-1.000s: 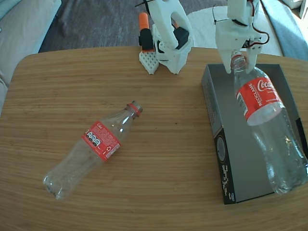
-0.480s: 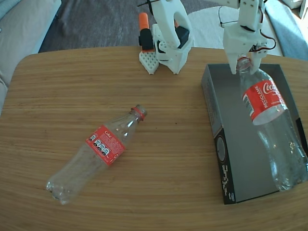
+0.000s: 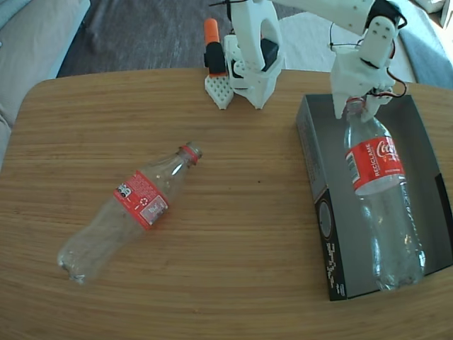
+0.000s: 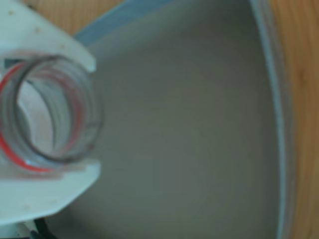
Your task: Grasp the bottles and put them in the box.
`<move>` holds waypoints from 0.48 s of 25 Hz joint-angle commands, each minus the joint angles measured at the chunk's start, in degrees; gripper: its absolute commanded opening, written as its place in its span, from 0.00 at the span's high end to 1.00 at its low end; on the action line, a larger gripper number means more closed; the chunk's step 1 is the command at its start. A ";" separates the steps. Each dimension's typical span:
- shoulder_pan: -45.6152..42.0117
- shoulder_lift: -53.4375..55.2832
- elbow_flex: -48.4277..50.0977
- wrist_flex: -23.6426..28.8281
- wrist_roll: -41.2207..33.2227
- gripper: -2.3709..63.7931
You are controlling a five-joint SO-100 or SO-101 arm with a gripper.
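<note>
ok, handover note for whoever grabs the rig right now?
Claw: shut on the held bottle at its neck; the wrist view shows the open mouth between the fingers.
Held bottle: held lengthwise over the box, not released.
Second bottle: lying on the table, left of the box in the fixed view, untouched.
Left: release, then fetch and box the second bottle.

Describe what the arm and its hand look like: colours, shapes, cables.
The arm is white, blocky plastic, with black servo blocks set at its joints. Thin dark cables loop beside the wrist, with a short red wire there too. The hand has two flat white fingers with angular tips. The white base stands at the table's far edge, with an orange-topped piece beside it.
</note>
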 commanded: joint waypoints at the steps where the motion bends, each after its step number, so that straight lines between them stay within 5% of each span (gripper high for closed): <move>1: -0.44 0.44 0.79 -1.32 0.97 0.97; 12: -1.67 2.72 4.66 -1.14 2.72 0.97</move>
